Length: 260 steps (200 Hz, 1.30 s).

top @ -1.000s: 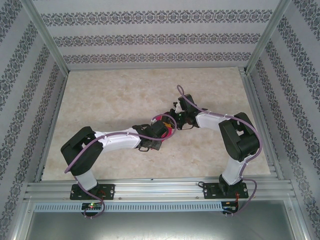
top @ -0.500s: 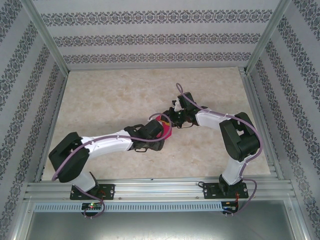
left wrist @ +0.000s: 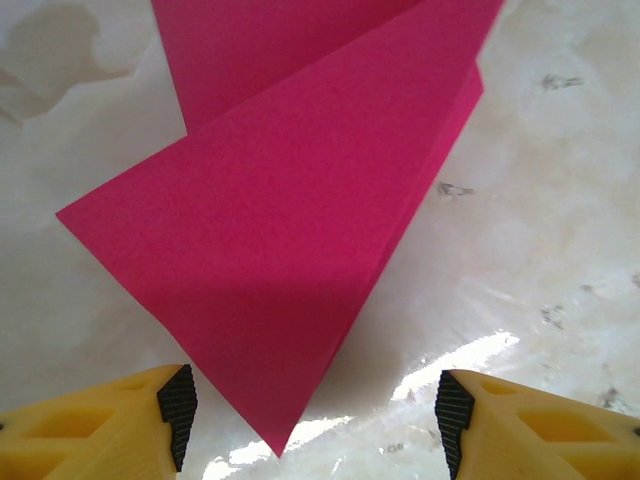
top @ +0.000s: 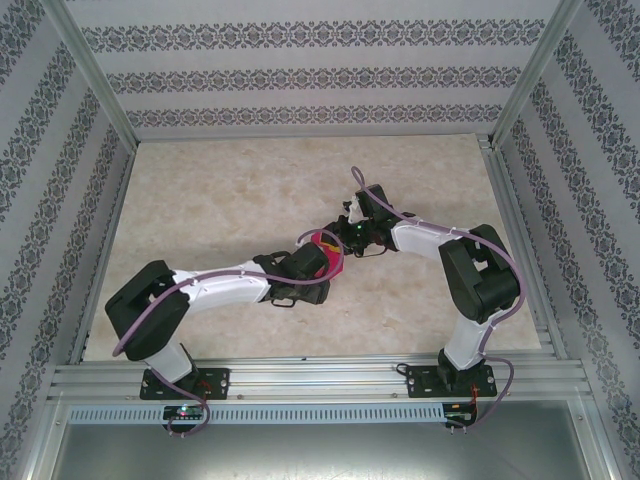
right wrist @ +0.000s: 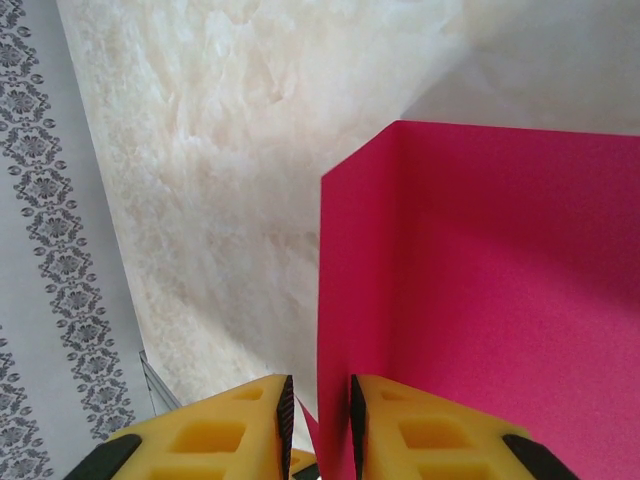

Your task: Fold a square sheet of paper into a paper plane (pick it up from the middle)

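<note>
1. Around the middle of the table (top: 200, 190): the square sheet of paper (left wrist: 290, 250), folded into a pointed wedge, looks raised off the table.
2. Right gripper (right wrist: 320, 425) is pinched nearly shut on its edge, prob to keep it up off the table.
3. Left gripper (left wrist: 312, 425) is spread wide w/ nothing in it. The wedge tip sits btwn the fingers w/o touching, imo lined up to re-grab.

paper (left wrist: 290, 250) above table (top: 220, 190), between left claw (left wrist: 310, 415), right claw (right wrist: 320, 410)

The top external camera looks down from above and behind the arm bases (top: 178, 384) over the whole table (top: 220, 190) — both wrist cameras sit close, sharing the magenta sheet of paper (left wrist: 290, 240).
</note>
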Each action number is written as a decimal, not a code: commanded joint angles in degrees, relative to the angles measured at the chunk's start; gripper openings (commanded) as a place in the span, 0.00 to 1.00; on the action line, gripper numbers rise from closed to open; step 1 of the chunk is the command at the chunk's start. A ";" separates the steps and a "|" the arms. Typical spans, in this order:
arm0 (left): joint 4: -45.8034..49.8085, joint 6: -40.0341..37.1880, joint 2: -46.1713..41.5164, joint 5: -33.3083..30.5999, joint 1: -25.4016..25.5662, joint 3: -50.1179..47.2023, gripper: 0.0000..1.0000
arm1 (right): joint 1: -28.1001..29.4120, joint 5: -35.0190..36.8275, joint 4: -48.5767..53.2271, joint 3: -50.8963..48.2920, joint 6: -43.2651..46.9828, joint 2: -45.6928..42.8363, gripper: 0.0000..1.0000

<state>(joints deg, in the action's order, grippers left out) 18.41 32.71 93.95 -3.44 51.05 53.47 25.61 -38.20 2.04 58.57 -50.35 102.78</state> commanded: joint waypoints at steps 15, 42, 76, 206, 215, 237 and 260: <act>-2.04 1.43 2.09 -2.50 0.54 2.57 0.64 | -0.47 -0.98 1.07 0.93 1.41 -1.57 0.25; -2.76 1.81 2.38 -3.41 0.57 2.18 0.56 | -0.44 -0.88 1.46 0.94 1.50 -1.80 0.25; -2.44 1.67 2.76 -3.70 0.72 2.31 0.45 | -0.47 -0.65 1.74 0.80 1.51 -1.88 0.25; -0.60 0.08 5.26 -4.82 0.85 4.05 0.38 | -0.47 -0.93 3.43 1.82 2.27 -2.00 0.15; -0.49 0.16 5.44 -4.93 0.89 4.11 0.37 | -0.58 -0.92 3.54 1.90 2.28 -1.95 0.15; -0.57 0.07 5.50 -4.99 0.89 4.15 0.34 | -0.64 -0.92 3.71 1.97 2.36 -2.05 0.15; -0.44 0.07 5.68 -5.27 0.83 4.26 0.31 | -0.64 -0.85 3.89 2.03 2.36 -2.17 0.16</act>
<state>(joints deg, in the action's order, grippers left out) 17.17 33.47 98.76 -7.07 51.07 56.40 25.58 -38.48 4.97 59.20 -49.10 102.35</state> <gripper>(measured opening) 0.327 0.154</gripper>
